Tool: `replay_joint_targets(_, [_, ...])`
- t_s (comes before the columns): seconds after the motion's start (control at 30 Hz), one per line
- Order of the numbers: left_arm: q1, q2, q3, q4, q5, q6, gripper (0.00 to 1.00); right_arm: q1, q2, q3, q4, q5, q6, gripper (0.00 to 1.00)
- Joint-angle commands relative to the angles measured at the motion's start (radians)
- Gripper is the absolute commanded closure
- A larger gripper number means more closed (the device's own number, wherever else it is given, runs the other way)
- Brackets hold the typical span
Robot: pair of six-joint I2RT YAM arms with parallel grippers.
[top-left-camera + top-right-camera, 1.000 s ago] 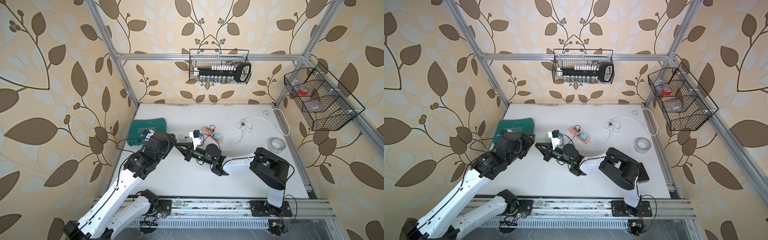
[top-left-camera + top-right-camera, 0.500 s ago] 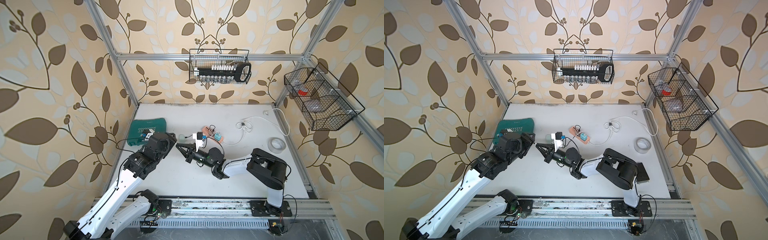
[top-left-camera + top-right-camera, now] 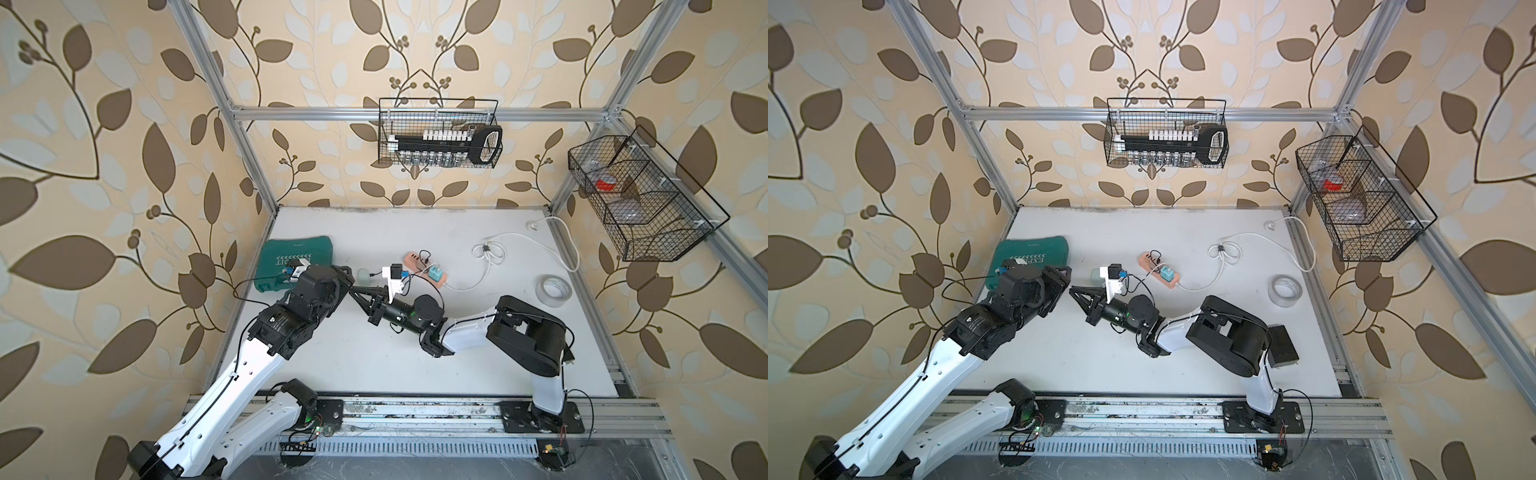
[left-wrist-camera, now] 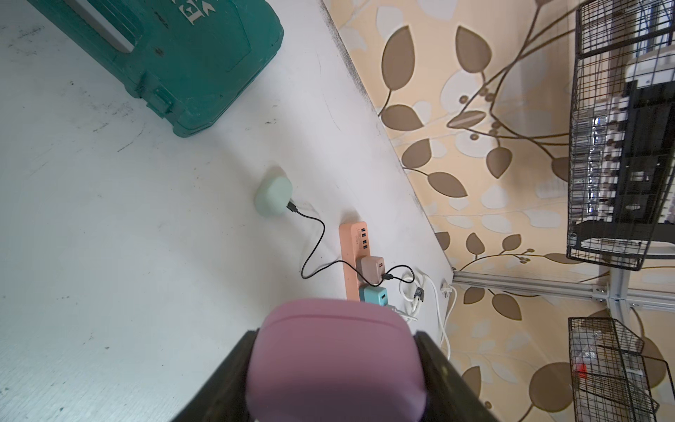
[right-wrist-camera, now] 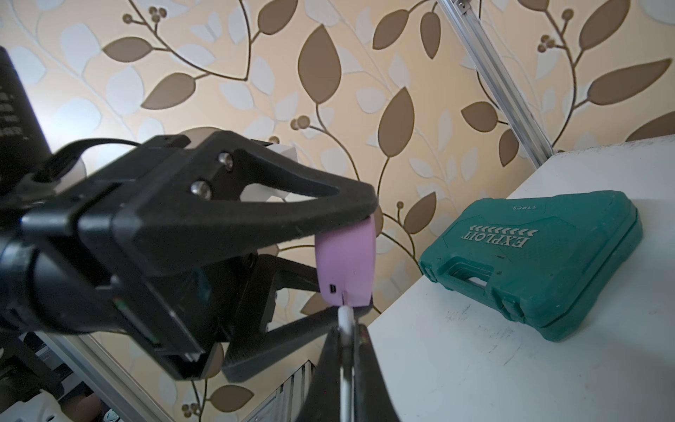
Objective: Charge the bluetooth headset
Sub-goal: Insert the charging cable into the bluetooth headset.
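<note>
Charging attempt, mid-air: the left gripper [image 4: 336,343] keeps the pink headset case [image 5: 345,263] clamped between its fingers above the white table [image 3: 374,374], as it did a second ago. The right gripper [image 5: 346,350], pinching a white cable plug [image 5: 344,317], has held still since then. The plug's tip touches the case's end, just beside its small dark port [image 5: 332,289].

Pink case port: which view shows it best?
Right wrist: the port on the pink case faces the lens, with the white plug tip close by. Left wrist shows only the case's smooth side; in both top views it cannot be seen.
</note>
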Motion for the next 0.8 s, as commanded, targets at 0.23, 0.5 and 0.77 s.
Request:
replay_joint_targets(0.23, [-0.010, -0.019, -0.014, 0.031, 0.033, 0.009, 0.71, 0.008, 0.023, 0.038, 0.048, 0.007, -0.011, 0.93])
replay_joint_targets(0.5, [-0.010, -0.013, -0.022, 0.041, 0.055, 0.007, 0.71, 0.008, -0.011, 0.008, 0.048, 0.001, -0.059, 0.93])
replay_joint_targets(0.77, [-0.010, -0.021, -0.021, 0.027, 0.043, 0.009, 0.71, 0.008, -0.041, -0.021, 0.048, 0.018, -0.068, 0.93])
